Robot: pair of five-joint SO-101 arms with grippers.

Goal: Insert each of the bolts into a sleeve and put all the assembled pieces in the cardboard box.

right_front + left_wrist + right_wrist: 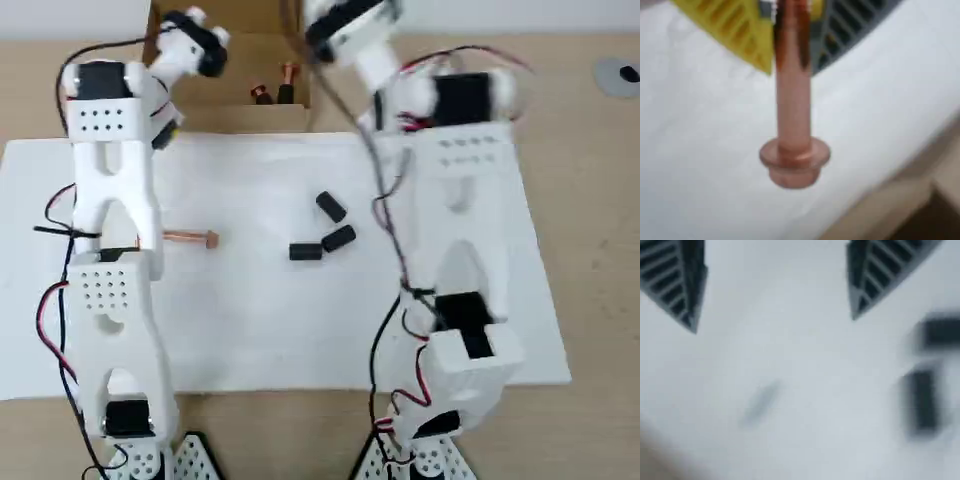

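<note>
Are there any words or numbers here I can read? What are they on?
There are no words, numbers or signs to read.
The cardboard box, the white sheet, the black sleeves and the copper bolt in the left pincer are all plain.
The dark mark on the grey disc is too small to tell.

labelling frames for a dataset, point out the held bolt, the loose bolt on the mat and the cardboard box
held bolt [792, 110], left wrist view, middle of its shank
loose bolt [188, 238], high view, middle of its shank
cardboard box [245, 118], high view, the wall nearest the arms
</note>
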